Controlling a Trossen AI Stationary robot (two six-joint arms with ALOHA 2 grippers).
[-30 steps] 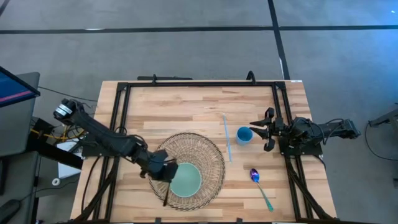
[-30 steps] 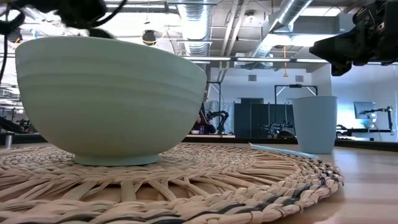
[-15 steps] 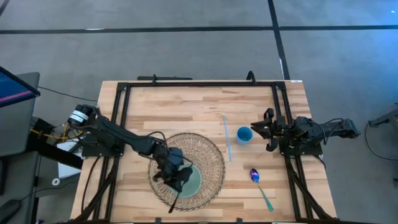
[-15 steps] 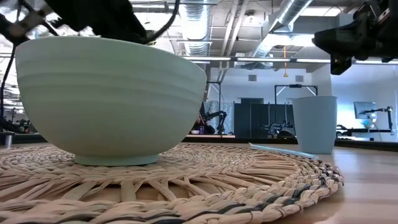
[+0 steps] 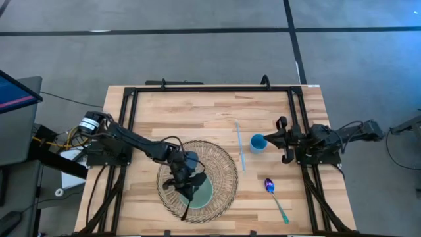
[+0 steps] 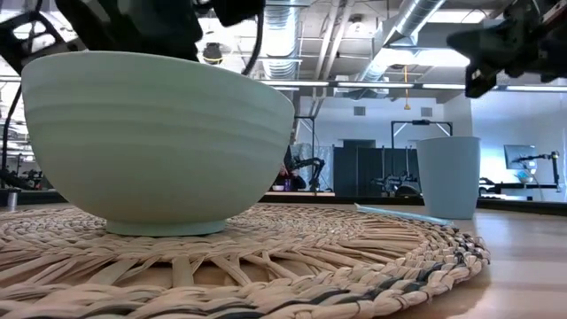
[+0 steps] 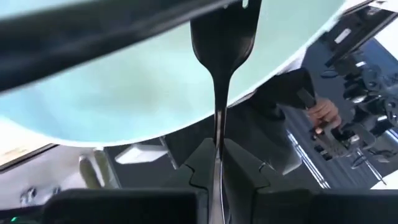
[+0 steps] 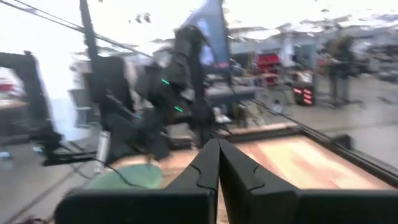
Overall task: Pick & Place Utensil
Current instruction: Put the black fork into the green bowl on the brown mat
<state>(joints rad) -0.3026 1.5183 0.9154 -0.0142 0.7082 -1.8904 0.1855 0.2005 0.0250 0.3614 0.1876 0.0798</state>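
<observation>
The wooden tabletop (image 5: pixel 197 112) carried one round woven mat (image 5: pixel 223 172), and on it stood one pale green bowl (image 5: pixel 204 191). The left gripper (image 5: pixel 187 191) hung over that bowl, its fingers pinching one dark utensil (image 7: pixel 219 93) whose head reached into the bowl. One blue cup (image 5: pixel 259 143) stood beside one straw (image 5: pixel 239 145); its contents could not be seen. One purple-headed spoon (image 5: pixel 275 195) lay apart. The right gripper (image 5: pixel 281 138) hovered beside the cup, fingers pressed together, empty.
</observation>
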